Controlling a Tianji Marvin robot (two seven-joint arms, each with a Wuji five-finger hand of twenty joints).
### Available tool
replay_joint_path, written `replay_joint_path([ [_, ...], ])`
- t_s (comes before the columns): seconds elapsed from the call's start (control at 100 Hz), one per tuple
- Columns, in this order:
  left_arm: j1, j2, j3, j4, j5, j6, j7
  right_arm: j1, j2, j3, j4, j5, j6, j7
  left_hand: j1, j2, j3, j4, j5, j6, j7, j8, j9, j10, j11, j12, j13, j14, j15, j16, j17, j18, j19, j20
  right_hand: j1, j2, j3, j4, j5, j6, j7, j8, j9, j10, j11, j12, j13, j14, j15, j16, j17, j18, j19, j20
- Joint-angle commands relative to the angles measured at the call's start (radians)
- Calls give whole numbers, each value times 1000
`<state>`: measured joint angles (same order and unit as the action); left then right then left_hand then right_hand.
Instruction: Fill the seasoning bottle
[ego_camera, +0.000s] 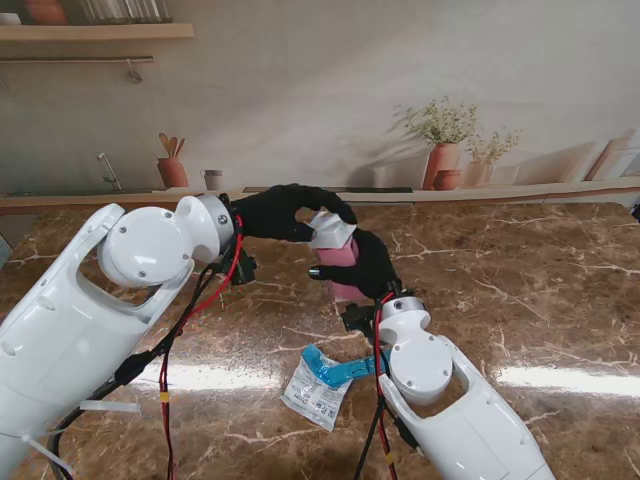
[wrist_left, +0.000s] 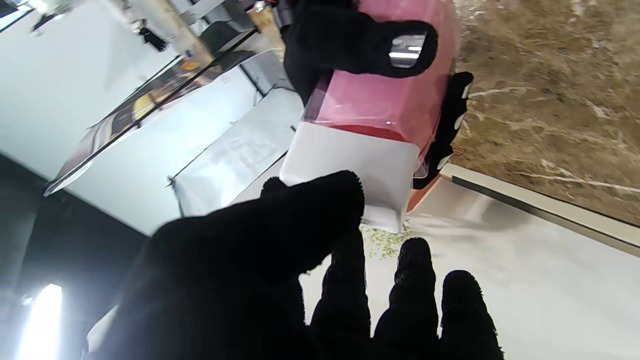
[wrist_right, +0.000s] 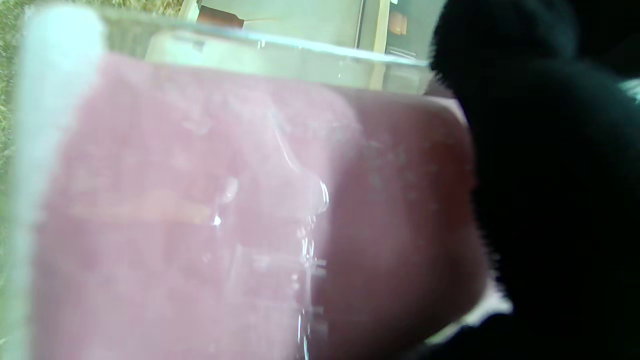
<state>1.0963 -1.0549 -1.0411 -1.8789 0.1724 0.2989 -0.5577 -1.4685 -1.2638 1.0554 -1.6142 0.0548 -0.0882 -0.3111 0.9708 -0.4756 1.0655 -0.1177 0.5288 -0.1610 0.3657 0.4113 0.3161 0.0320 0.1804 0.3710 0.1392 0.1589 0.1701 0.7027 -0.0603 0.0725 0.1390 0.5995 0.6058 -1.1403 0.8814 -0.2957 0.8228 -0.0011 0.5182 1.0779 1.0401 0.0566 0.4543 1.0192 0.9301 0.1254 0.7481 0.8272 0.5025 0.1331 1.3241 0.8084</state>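
A clear seasoning bottle (ego_camera: 341, 258) filled with pink contents stands upright above the marble table, a little in front of the back edge. My right hand (ego_camera: 373, 266), in a black glove, is shut around its body; the bottle (wrist_right: 200, 210) fills the right wrist view beside the hand (wrist_right: 550, 175). A white lid (ego_camera: 330, 232) sits on top of the bottle. My left hand (ego_camera: 287, 211) reaches in from the left and is open around that lid. In the left wrist view the thumb of my left hand (wrist_left: 240, 280) touches the lid (wrist_left: 350, 170) over the pink bottle (wrist_left: 385, 105).
A white seasoning sachet (ego_camera: 316, 392) with a blue torn strip (ego_camera: 338, 370) lies flat on the table (ego_camera: 520, 280) nearer to me, just left of my right forearm. A ledge with terracotta pots (ego_camera: 443, 163) runs along the back wall.
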Motion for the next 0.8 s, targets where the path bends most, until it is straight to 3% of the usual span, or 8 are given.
replay_joint_path([
  [0.0, 18, 9, -12, 13, 26, -13, 5, 1, -4, 6, -18, 9, 3, 10, -94, 11, 25, 23, -51, -30, -60, -49, -82, -27, -33, -23, -64, -36, -37, -31, 6, -28, -50, -87, 252, 608, 256, 51, 210, -331, 417, 92, 94, -180, 280, 79, 75, -128, 423, 122, 71, -31, 196, 64],
  [0.09, 40, 6, -33, 11, 21, -27, 21, 1, -3, 7, -18, 8, 3, 12, -313, 49, -184, 94, -187, 27, -160, -105, -143, -1, -57, -30, -74, -11, -44, -45, 1, 0, -43, -141, 253, 607, 257, 51, 211, -331, 417, 92, 94, -180, 280, 79, 75, -128, 423, 122, 71, -31, 196, 64],
  [0.16, 53, -1, -39, 4, 36, -23, 58, 2, -3, 6, -16, 8, 2, 12, -347, 39, -449, 90, -232, 87, -199, -106, -137, 10, -62, -25, -50, 4, -32, -40, -10, 15, -13, -95, 252, 607, 257, 51, 211, -331, 417, 92, 94, -180, 280, 79, 75, -128, 423, 122, 71, -31, 196, 64],
  [0.22, 60, -8, -33, -9, 69, 13, 98, 3, -3, 5, -15, 8, 2, 12, -357, 92, -858, 100, -222, 272, -221, -104, -85, 52, -44, -7, -4, 25, -11, -18, -22, 23, 28, 27, 253, 607, 257, 51, 212, -331, 417, 92, 94, -180, 280, 79, 75, -128, 423, 122, 71, -31, 196, 64],
  [0.29, 56, -10, -22, -22, 84, 76, 104, 5, -4, 3, -13, 9, 3, 14, -367, 167, -1042, 105, -193, 408, -249, -121, -37, 130, -20, 18, 29, 45, 16, 7, -32, 33, 58, 119, 253, 607, 257, 51, 212, -330, 418, 92, 94, -181, 280, 79, 75, -128, 423, 122, 71, -31, 196, 64],
  [0.58, 31, -15, 50, -64, 108, 328, 141, 19, 2, -12, 13, -77, -3, 7, -512, 286, -1091, 92, -77, 422, -150, 28, 139, 206, 85, 159, 198, 199, 152, 89, -86, 152, 210, 600, 252, 607, 257, 51, 213, -332, 418, 92, 93, -180, 280, 79, 75, -128, 423, 122, 71, -31, 196, 64],
  [0.73, 13, -9, 73, -68, 101, 383, 127, 27, 3, -18, 31, -112, -6, 0, -522, 279, -1091, 93, -71, 379, -55, 126, 177, 206, 123, 212, 271, 228, 224, 131, -47, 212, 355, 678, 253, 607, 256, 51, 213, -332, 417, 92, 92, -180, 280, 79, 74, -128, 422, 122, 71, -31, 196, 64],
  [0.79, 2, -4, 88, -68, 112, 398, 115, 30, 0, -22, 37, -120, -3, -9, -514, 267, -1088, 95, -78, 367, -16, 169, 198, 204, 139, 236, 311, 233, 253, 153, -40, 234, 483, 629, 253, 607, 256, 51, 213, -332, 417, 92, 92, -181, 280, 80, 74, -128, 422, 122, 71, -31, 196, 64],
])
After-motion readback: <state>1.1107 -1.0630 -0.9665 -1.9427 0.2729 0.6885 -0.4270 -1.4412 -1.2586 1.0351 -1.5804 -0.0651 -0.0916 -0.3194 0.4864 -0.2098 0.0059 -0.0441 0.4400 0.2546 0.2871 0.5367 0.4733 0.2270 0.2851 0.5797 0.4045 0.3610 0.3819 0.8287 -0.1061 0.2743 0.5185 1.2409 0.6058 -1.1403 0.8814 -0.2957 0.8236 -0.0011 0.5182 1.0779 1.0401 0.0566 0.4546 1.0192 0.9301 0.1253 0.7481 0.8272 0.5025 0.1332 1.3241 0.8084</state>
